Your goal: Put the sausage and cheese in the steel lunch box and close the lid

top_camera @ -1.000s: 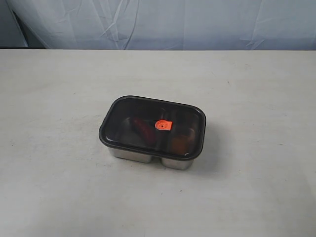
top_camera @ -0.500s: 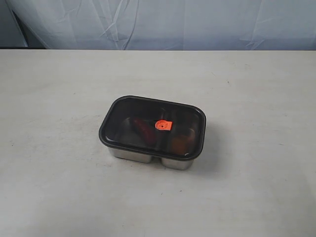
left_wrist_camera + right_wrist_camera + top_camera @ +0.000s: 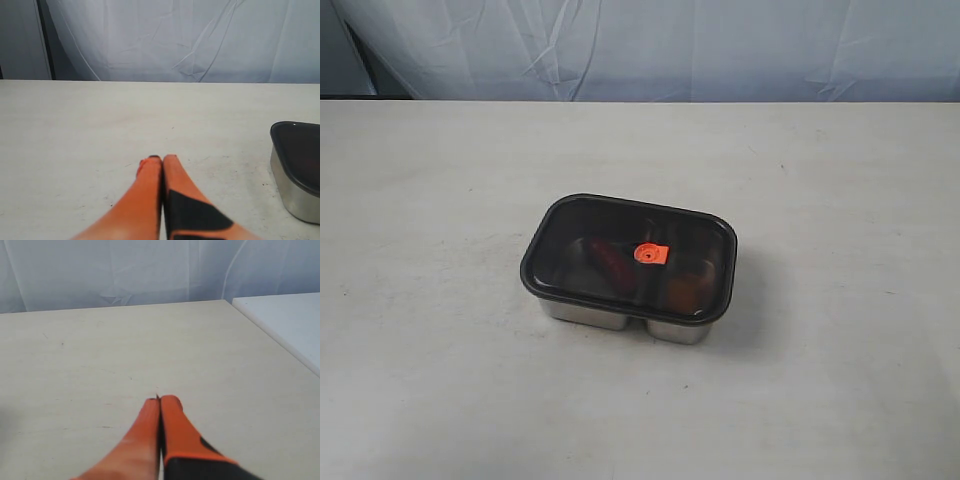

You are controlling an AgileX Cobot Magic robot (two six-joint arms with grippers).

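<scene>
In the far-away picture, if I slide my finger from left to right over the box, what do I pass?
Sausage → orange valve → cheese. The sausage and cheese show through the dark lid.

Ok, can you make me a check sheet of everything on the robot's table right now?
Surface: pale matte table, faint scuffs.
Job's things: shiny rectangular steel lunch box near the middle; dark smoky translucent lid sits on it, small orange valve at its centre. Through the lid, glossy red sausage in one compartment, yellow-orange cheese wedge in the other.
Clutter: nothing seen.
Grippers: left gripper and right gripper, both orange, shut, holding nothing, neither at the box.
Cables: nothing seen.
Surroundings: wrinkled pale cloth backdrop; white panel beside the table in the right wrist view.
</scene>
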